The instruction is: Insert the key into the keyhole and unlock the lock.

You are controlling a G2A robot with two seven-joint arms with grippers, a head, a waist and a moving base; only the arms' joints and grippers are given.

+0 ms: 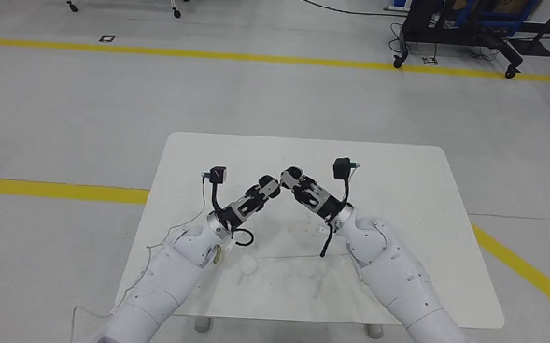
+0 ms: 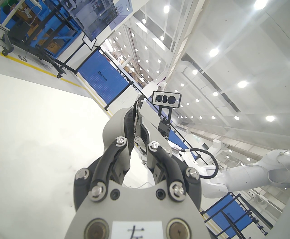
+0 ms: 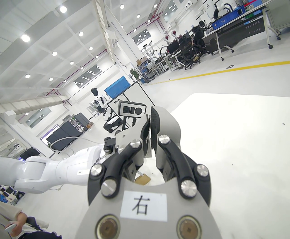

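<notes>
I judge we're at the key handover. My left gripper (image 2: 137, 111) pinches thin metal, likely the key (image 2: 135, 122). My right gripper (image 3: 149, 120) is narrow, not holding the brass lock (image 3: 142, 178). Next comes opening the left gripper.

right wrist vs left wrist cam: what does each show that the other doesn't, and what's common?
Right wrist view: a brass-coloured block, likely the lock, seen through the right gripper linkage. Left wrist view: a thin metal loop pinched in the left gripper. Both: the white table and the opposite arm's wrist camera facing back.
</notes>
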